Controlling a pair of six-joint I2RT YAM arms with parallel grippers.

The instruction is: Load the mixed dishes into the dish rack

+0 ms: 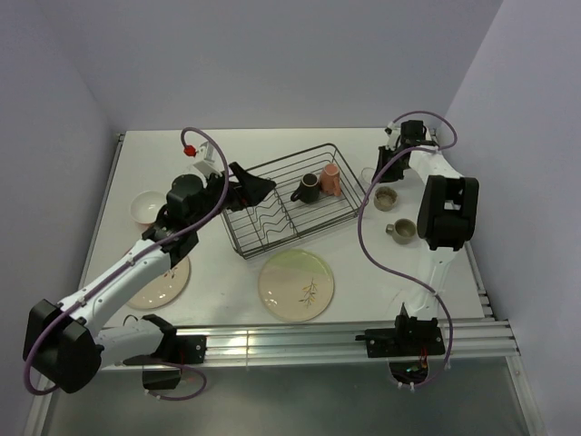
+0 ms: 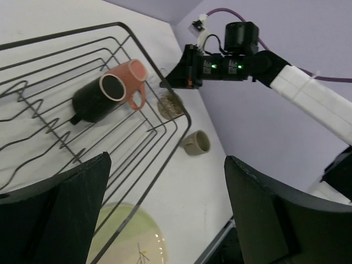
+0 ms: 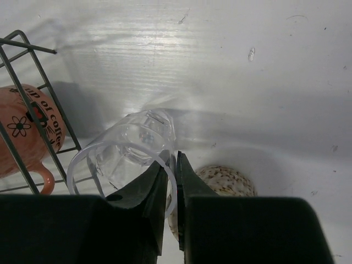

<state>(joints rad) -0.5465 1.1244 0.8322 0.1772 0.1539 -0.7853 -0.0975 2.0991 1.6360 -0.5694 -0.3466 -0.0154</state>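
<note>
– White table [image 1: 218, 272], pale lilac walls. Where does the black wire dish rack [image 1: 272, 222] stand?

– Mid-table, nearer the far edge, set at a slant. At its right end a pink ceramic mug [image 1: 329, 180] and a dark mug with a cream ring around its base stand upside down, just beside one another.

– And the clear drinking glass [image 3: 129, 154]?

– Just outside the rack's right end, next to the pink mug. The right gripper [image 3: 170, 164] has its fingers pressed almost together on the glass's rim, one inside and one outside. The glass is tilted, with its mouth toward the wrist camera. Whether its base touches the table I cannot tell.

– The left gripper [image 2: 166, 160]?

– Spread wide with nothing between its fingers, over the rack's left end.

– What lies loose on the table?

– A speckled small mug [image 1: 386, 198] sits right by the glass, and an olive small mug [image 1: 402, 230] sits nearer the right edge. Both are upright. A green-tinted cream plate with a sprig mark [image 1: 296, 284] lies flat by the middle of the near edge. A pink-tinted cream plate [image 1: 163, 286] lies toward the near left corner, partly under the left arm. A small white bowl [image 1: 145, 207] sits near the left edge, well apart from the rack.
</note>
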